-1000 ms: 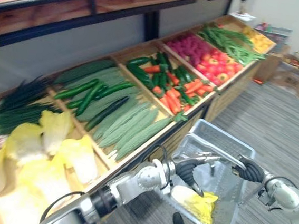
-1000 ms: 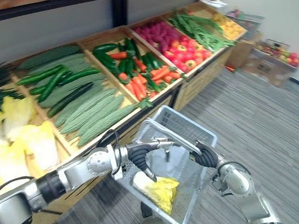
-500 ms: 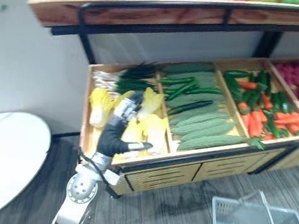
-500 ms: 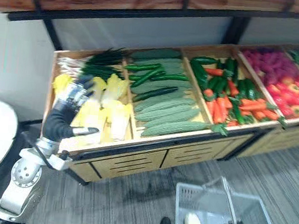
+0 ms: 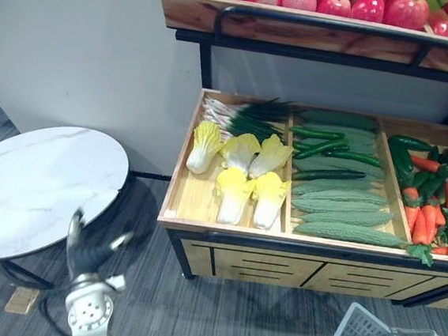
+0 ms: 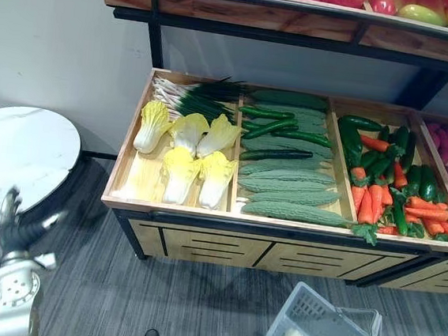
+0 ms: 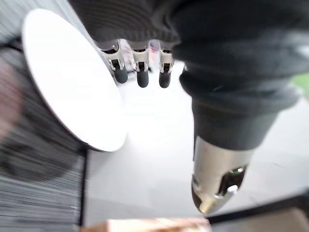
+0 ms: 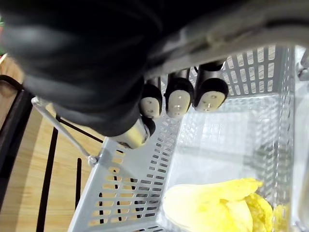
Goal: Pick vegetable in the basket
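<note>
— Inside the basket (image 6: 311,307), 1 yellow cabbage (image 8: 212,205) lay; that much looked done.
— And the hands?
— The right hand (image 8: 178,99) had its fingers curled round the basket's handle (image 8: 241,26). The left hand (image 6: 17,227), well away from the basket, was spread and empty. 5 more cabbages (image 6: 181,172) lay beyond the basket, if wanted.

On my left, a round white worktop (image 5: 40,182) stands on grey plank floor (image 5: 194,316) (red apples (image 5: 335,2) fill the upper shelf (image 5: 301,26)).
</note>
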### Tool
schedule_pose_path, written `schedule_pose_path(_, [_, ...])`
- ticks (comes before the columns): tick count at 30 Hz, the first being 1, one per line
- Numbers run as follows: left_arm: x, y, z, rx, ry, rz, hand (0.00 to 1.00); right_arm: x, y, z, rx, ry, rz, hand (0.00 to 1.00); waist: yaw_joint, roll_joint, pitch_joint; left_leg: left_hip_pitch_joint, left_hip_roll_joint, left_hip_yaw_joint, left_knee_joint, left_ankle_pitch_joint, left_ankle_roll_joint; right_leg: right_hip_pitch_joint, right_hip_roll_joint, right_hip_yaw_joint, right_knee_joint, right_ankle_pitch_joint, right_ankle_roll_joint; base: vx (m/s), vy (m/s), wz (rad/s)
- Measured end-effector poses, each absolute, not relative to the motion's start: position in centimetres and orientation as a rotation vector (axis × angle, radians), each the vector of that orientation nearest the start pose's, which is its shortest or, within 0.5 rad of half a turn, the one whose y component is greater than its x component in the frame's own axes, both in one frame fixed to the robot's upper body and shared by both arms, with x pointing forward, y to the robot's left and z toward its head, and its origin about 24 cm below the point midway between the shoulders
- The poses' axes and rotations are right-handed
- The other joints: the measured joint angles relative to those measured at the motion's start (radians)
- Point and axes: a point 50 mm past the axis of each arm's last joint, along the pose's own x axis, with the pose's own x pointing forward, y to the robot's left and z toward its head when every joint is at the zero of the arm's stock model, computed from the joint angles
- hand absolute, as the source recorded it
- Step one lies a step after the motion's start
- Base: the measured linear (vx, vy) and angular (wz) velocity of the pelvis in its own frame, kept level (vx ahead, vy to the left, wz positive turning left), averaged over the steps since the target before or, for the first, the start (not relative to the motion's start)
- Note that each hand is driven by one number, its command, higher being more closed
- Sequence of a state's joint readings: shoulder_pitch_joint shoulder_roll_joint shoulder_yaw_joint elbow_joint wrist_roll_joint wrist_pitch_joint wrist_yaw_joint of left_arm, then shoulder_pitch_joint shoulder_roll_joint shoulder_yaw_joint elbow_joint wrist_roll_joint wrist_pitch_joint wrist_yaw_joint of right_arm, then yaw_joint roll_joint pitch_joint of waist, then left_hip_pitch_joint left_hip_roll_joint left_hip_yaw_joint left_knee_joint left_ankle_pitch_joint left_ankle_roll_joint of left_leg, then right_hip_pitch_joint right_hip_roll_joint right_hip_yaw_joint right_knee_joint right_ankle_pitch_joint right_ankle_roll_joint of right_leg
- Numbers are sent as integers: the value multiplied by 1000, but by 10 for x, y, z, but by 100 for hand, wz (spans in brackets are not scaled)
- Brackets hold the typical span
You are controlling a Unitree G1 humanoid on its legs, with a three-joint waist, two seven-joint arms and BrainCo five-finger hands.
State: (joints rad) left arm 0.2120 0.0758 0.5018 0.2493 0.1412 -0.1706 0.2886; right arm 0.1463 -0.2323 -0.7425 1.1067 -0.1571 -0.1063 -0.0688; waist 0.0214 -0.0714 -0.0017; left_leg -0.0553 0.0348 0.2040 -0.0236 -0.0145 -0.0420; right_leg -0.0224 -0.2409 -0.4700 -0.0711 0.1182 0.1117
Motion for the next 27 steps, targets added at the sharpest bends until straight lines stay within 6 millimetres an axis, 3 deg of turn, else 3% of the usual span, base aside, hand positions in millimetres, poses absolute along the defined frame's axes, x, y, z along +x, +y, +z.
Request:
schedule_pose_path(5, [82, 310, -87, 200, 659, 951, 0, 29, -306, -140, 1, 1069, -793, 100, -6, 2, -30, 28, -4, 0, -38, 2, -1, 20, 1, -12, -14, -7, 0, 44, 4, 2])
schedule_pose_path(8, [49, 292, -117, 208, 876, 863, 0, 31, -299, -143, 20, 1086, -782, 100, -8, 2, -30, 41, -8, -1, -46, 14, -1, 29, 1, -13, -16, -11, 5, 136, 6, 1])
schedule_pose_path(12, [23, 274, -141, 199, 1066, 731, 0, 40, -294, -146, 34, 1093, -765, 100, -32, 6, -33, 43, -9, 1, -46, 14, 6, 27, 2, -6, -16, -11, 7, 103, -7, -2])
schedule_pose_path(21, [28, 265, -147, 248, 1111, 542, 0, 55, -291, -147, 34, 1082, -736, 100, -45, 13, -16, 74, -5, 24, -44, -7, -6, 28, 3, 28, 6, -20, 6, 35, -14, -11])
schedule_pose_path(25, [36, 243, -153, 274, 1116, 352, 0, 46, -293, -147, 25, 1101, -758, 100, -51, 20, 12, 116, -6, 35, -45, -25, 1, -2, -29, 45, 154, -86, -7, -15, 10, -9])
schedule_pose_path(27, [40, 236, -155, 279, 1112, 285, 0, 45, -294, -147, 26, 1100, -771, 100, -54, 28, 25, 131, 6, 54, -47, -36, 5, -46, -34, 77, 251, -86, -10, -24, 17, -32])
